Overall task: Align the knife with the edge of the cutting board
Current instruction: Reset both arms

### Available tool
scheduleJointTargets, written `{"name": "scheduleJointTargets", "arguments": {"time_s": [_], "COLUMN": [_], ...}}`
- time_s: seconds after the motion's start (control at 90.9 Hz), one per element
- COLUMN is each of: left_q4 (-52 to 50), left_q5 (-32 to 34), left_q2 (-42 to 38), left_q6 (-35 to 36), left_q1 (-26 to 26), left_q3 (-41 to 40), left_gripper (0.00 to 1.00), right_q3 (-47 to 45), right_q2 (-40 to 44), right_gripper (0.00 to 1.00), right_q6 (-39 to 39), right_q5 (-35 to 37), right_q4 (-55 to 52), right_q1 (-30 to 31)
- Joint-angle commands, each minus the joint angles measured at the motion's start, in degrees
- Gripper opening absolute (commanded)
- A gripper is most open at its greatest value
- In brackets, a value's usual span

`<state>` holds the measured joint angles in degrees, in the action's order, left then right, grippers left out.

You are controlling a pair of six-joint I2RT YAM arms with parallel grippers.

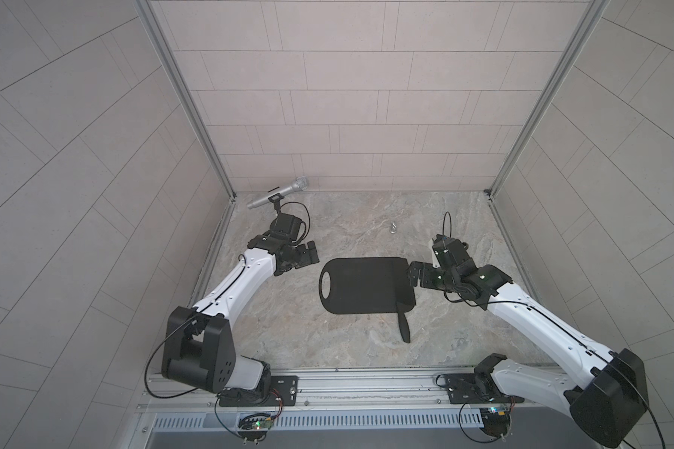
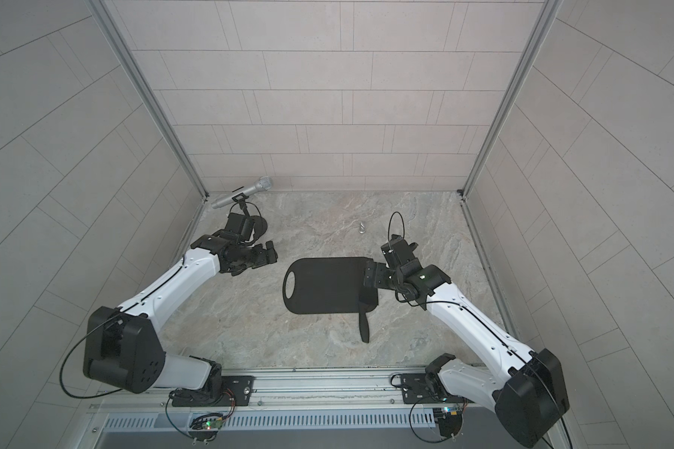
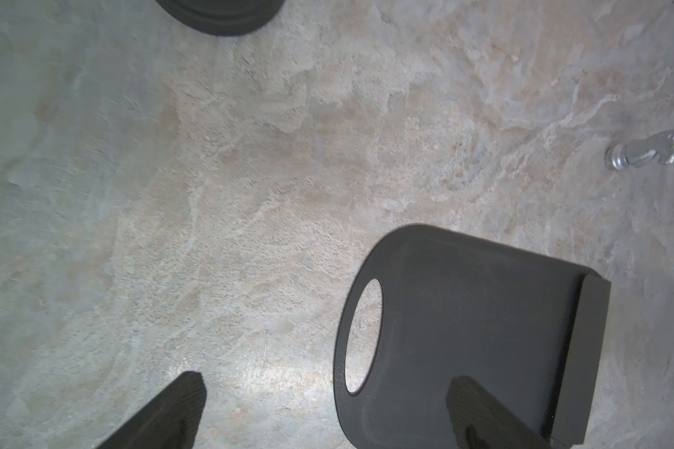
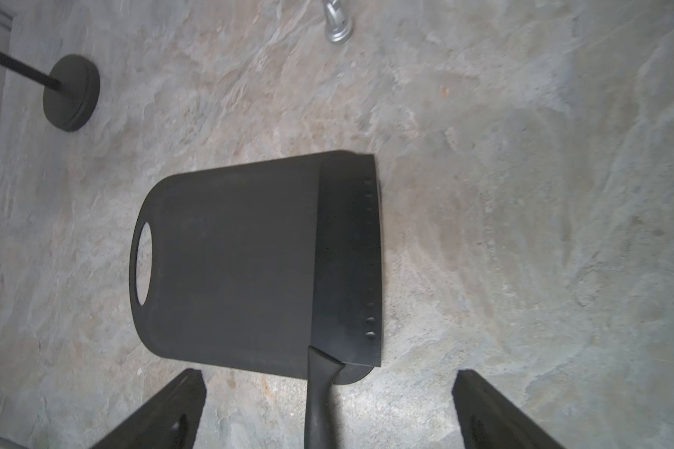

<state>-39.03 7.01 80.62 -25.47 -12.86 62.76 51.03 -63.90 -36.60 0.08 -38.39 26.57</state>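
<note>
The matte-black cutting board (image 1: 360,285) (image 2: 325,285) lies flat mid-table, with its oval handle hole at the left end. The black knife (image 1: 404,324) (image 2: 364,326) rests with its broad blade (image 4: 347,252) along the board's right short edge. Its slim handle (image 4: 320,396) sticks out past the board's front side. My right gripper (image 1: 414,273) (image 4: 327,375) hovers open over the board's right end, with the knife handle below the gap between its fingers and untouched. My left gripper (image 1: 310,252) (image 3: 327,381) hangs open and empty left of the board (image 3: 464,318).
A silver microphone (image 1: 279,192) on a stand is at the back left, and its round black base (image 4: 71,93) (image 3: 218,15) sits on the table. A small silver metal piece (image 1: 393,227) (image 4: 337,23) lies behind the board. Tiled walls enclose three sides.
</note>
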Motion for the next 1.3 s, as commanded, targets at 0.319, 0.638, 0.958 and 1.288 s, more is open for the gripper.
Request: {"name": "scheduleJointTargets", "arguments": {"time_s": [0.319, 0.638, 0.958, 1.288], "left_q4": [12.63, 33.48, 49.11, 69.16], "left_q5": [16.23, 25.41, 24.03, 15.91], "left_q2": [-7.00, -7.99, -5.24, 0.61], "left_q6": [4.83, 11.61, 17.42, 20.02], "left_q1": [3.27, 5.20, 7.21, 9.35], "left_q3": [-2.87, -14.18, -22.70, -33.68], "left_gripper": [1.00, 1.00, 1.00, 1.00], "right_q3": [0.32, -9.79, -21.71, -26.30], "right_q2": [-0.91, -0.75, -2.58, -13.55], "right_gripper": [1.00, 1.00, 1.00, 1.00], "right_q6": [4.17, 4.70, 13.88, 20.11], "right_q5": [1.14, 11.01, 17.53, 11.88], "right_q4": [10.91, 28.86, 51.39, 69.43], "right_q1": [-22.73, -34.62, -34.77, -34.74]}}
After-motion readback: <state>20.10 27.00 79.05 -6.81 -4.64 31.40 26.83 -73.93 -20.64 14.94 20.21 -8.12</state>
